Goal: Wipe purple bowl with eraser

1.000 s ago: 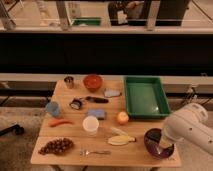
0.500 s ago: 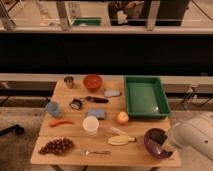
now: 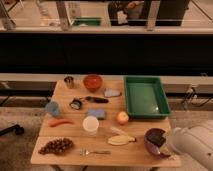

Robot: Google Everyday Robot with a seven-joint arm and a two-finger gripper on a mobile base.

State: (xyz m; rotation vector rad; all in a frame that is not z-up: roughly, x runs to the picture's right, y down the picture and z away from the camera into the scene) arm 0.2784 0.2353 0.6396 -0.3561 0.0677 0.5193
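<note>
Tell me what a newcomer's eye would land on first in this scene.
The bright green tray at the table's back right stands out most. Next comes the white robot arm reaching in from the lower right, its gripper at the purple bowl on the front right corner, with the dark eraser over the bowl. The orange-red bowl glows at the back edge.

SITE: appeared a lab or office test area | EVIDENCE: wooden table staged with assorted objects; glass partition ran behind; gripper stood at table's right.

Green tray, red bowl, grapes
</note>
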